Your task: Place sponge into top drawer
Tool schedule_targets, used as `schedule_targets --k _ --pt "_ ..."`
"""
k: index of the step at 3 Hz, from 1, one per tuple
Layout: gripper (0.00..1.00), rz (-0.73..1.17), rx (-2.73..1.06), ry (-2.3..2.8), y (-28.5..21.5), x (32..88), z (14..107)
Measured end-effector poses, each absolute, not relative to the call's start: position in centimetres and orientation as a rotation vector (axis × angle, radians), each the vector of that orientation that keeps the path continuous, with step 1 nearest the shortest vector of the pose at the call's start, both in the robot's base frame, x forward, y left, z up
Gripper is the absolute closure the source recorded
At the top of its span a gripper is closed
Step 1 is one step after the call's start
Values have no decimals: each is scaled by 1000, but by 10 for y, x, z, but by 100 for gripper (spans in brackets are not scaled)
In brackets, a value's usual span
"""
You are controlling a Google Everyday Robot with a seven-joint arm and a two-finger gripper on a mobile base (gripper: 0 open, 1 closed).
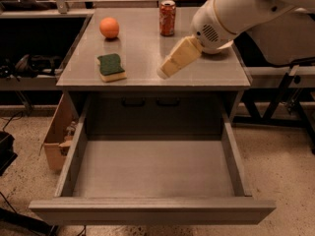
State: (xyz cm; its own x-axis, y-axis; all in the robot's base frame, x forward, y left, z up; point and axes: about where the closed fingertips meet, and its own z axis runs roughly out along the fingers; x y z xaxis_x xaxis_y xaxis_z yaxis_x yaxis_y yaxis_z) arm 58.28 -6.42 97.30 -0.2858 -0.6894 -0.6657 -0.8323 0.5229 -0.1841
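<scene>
My hand [164, 72], a pale cream tapered shape, hangs over the right half of the grey worktop [142, 48]. It slants down and to the left, with its tip close to the worktop's front edge. I cannot tell whether my hand is spread or pressed together, nor whether the tip touches the surface. Nothing shows in its grip. Behind it, my thick white arm [236, 6] comes in from the upper right corner and covers the back right part of the worktop.

The sponge [111, 67] lies flat on the worktop to the left of my hand, apart from it, with bare surface between. Its dark green face is up, and a pale yellow layer shows along its near edge. It sits near the front left of the worktop.

Farther back, a red soda can [167, 17] stands upright just left of my arm. A round orange [109, 27] rests near the back left, behind the sponge.

Below the worktop's front edge is a recessed grey panel [147, 113] with two dark handles. Beneath that, the top drawer [152, 211] is pulled far out toward the viewer. It is wide and shallow, and its grey floor shows bare. A cardboard box [55, 142] stands on the speckled floor by the drawer's left side.
</scene>
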Motion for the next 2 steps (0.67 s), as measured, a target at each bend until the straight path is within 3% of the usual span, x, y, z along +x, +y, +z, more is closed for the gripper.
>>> schedule_targets --k 1,2 --pt "0 247 -1128 2022 -5 626 981" --pt "0 284 -1072 2047 15 629 983"
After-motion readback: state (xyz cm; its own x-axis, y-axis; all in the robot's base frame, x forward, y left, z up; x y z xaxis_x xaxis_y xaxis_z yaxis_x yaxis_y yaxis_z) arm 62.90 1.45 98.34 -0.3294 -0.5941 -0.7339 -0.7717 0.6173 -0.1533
